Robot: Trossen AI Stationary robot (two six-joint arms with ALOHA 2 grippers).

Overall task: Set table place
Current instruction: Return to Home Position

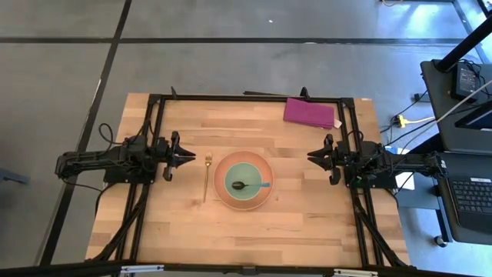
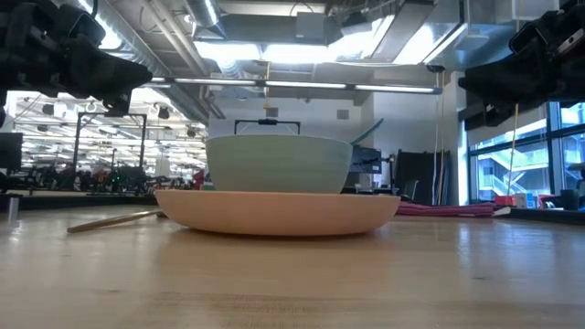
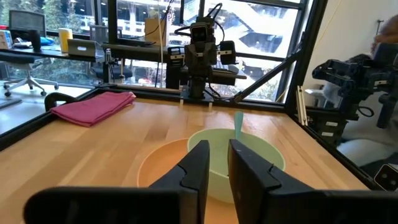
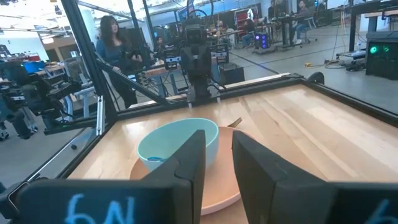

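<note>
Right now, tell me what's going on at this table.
Nothing is being handled. The green bowl sits on the orange plate, with the spoon in the bowl. The gold fork lies on the table beside the plate, on the left arm's side. The left hand and right hand hover at opposite sides, empty and slightly open. A magenta cloth lies near the table's edge.
</note>
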